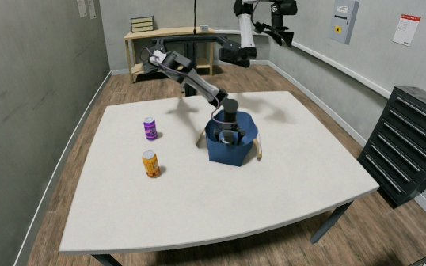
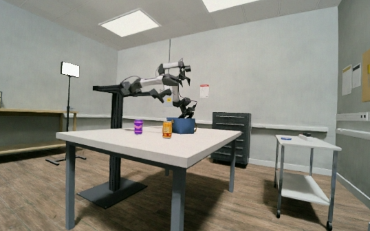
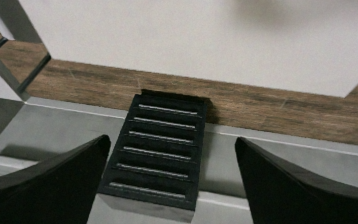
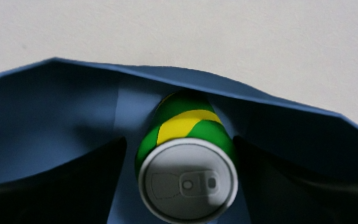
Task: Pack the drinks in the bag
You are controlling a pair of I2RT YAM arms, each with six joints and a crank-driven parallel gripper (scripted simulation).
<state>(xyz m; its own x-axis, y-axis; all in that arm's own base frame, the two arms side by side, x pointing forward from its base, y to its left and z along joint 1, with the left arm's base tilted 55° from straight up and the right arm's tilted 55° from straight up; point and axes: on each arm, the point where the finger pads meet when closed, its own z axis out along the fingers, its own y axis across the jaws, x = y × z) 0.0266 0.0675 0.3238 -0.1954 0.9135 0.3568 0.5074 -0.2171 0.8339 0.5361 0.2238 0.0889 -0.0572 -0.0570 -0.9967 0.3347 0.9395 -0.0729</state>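
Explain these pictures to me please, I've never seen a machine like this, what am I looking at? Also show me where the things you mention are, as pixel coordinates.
It's a pair of robot arms, each ending in a two-fingered claw. The first picture looks down over the table (image 1: pixel 191 210) (image 2: pixel 145 142) (image 3: pixel 180 40) (image 4: pixel 180 25); the second shows the room from one side. The other two come from cameras on the left and right wrists.

A purple can (image 1: pixel 150 131) (image 2: pixel 138 127) and an orange can (image 1: pixel 151 166) (image 2: pixel 167 130) stand on the table beside a blue bag (image 1: pixel 226 154) (image 2: pixel 184 126) (image 4: pixel 30 110). The right claw (image 1: pixel 229 139) (image 2: pixel 187 114) (image 4: pixel 179 138) is open around a green-and-yellow can (image 4: pixel 187 180) inside the bag. The left claw (image 1: pixel 283 39) (image 2: pixel 185 82) (image 3: pixel 173 138) is raised, open and empty. Nothing is held.
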